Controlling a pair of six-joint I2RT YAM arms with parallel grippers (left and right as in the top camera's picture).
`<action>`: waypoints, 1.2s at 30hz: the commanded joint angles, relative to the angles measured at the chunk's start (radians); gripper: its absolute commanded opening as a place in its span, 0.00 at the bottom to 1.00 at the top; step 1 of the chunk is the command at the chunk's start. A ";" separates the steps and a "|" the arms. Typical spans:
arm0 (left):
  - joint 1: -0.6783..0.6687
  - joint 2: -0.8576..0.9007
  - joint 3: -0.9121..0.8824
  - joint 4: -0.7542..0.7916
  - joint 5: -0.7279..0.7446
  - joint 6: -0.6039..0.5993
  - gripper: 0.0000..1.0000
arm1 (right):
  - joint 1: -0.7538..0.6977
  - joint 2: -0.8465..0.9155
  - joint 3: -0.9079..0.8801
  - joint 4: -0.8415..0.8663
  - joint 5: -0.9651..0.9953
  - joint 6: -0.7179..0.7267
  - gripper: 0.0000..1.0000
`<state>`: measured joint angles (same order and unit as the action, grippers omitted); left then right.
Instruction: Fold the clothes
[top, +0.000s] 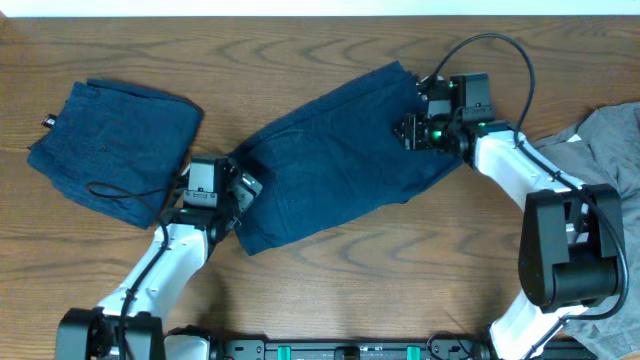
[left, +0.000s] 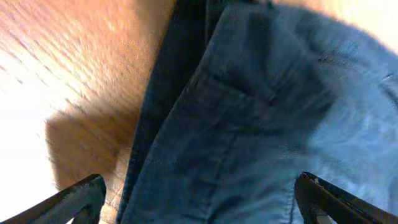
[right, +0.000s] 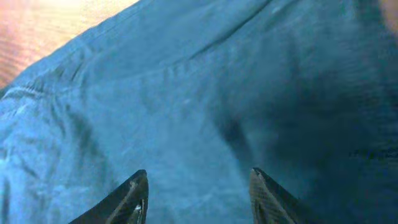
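Dark navy shorts (top: 335, 155) lie spread slantwise across the middle of the table. My left gripper (top: 238, 193) is open over their lower-left end; in the left wrist view its fingers (left: 198, 198) straddle the cloth (left: 249, 118) at its edge. My right gripper (top: 415, 130) is open over the upper-right end; in the right wrist view its fingers (right: 198, 186) hover just above blue cloth (right: 186, 93). A second navy piece (top: 115, 145) with a small black tag lies folded at the far left. A grey shirt-like piece (top: 600, 140) lies at the right edge, partly under the right arm.
Wooden table (top: 300, 50) all around. A black cable (top: 130, 190) from the left arm trails over the folded navy piece. The arm bases (top: 350, 350) stand at the front edge.
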<state>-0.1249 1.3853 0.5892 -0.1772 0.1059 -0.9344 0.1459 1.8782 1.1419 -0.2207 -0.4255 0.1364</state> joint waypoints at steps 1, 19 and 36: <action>0.001 0.053 -0.018 -0.008 0.051 0.029 0.97 | 0.032 -0.023 0.012 -0.008 -0.021 -0.011 0.49; 0.036 0.048 0.034 -0.178 0.293 0.206 0.06 | 0.201 -0.060 -0.001 -0.306 -0.079 -0.085 0.10; 0.048 -0.265 0.421 -0.653 0.341 0.268 0.06 | 0.626 -0.021 -0.146 -0.089 -0.037 -0.055 0.13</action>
<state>-0.0803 1.1461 0.9463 -0.8288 0.4061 -0.6861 0.7158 1.8454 1.0012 -0.3519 -0.4805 0.0616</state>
